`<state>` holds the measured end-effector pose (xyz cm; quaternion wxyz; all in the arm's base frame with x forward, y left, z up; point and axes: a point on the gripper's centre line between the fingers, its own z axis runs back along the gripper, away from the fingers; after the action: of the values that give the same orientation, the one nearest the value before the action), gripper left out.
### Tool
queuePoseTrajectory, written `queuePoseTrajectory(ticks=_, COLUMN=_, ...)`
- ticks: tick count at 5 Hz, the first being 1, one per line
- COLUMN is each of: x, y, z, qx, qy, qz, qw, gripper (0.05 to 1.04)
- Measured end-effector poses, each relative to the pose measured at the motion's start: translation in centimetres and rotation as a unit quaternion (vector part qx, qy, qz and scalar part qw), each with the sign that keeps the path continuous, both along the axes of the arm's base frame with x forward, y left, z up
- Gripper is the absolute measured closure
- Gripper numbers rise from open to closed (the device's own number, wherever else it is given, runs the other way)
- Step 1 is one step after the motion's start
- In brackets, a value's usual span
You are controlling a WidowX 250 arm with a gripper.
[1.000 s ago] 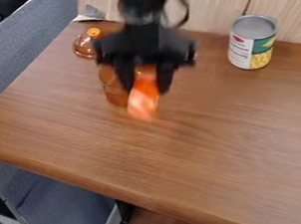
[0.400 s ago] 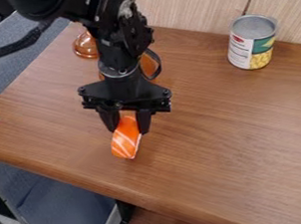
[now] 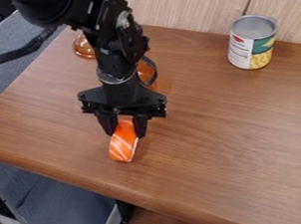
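A soft-looking piece of salmon sushi [image 3: 122,146], orange with white stripes, is pinched between the two fingers of my end effector [image 3: 125,134], near the counter's [image 3: 217,147] front edge. An even, moderate squeeze and a steady wrist should suit it; I cannot tell whether its lower end touches wood, so height calls for care. Behind the arm is a partly hidden amber vessel [image 3: 147,74]; an amber dome [image 3: 82,46] sits toward the far left corner, a can [image 3: 252,42] by the far edge.
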<state>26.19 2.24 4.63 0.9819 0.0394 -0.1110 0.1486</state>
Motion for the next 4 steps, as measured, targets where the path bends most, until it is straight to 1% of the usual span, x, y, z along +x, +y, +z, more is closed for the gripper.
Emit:
queuePoseTrajectory(ticks=1, x=0.0, y=0.3, z=-0.1, qx=0.001, qy=0.001, qz=0.005, qw=1.0000, gripper=0.459)
queuePoseTrajectory(ticks=2, x=-0.2, y=0.5, z=-0.2, qx=0.004, qy=0.008, qz=0.018, qw=0.9998, gripper=0.156)
queuePoseTrajectory(ticks=3, x=-0.4, y=0.5, z=-0.1, qx=0.003, qy=0.012, qz=0.017, qw=0.9998, gripper=0.070)
queuePoseTrajectory(ticks=4, x=-0.4, y=0.5, z=0.8, qx=0.004, qy=0.004, qz=0.017, qw=0.9998, gripper=0.075)
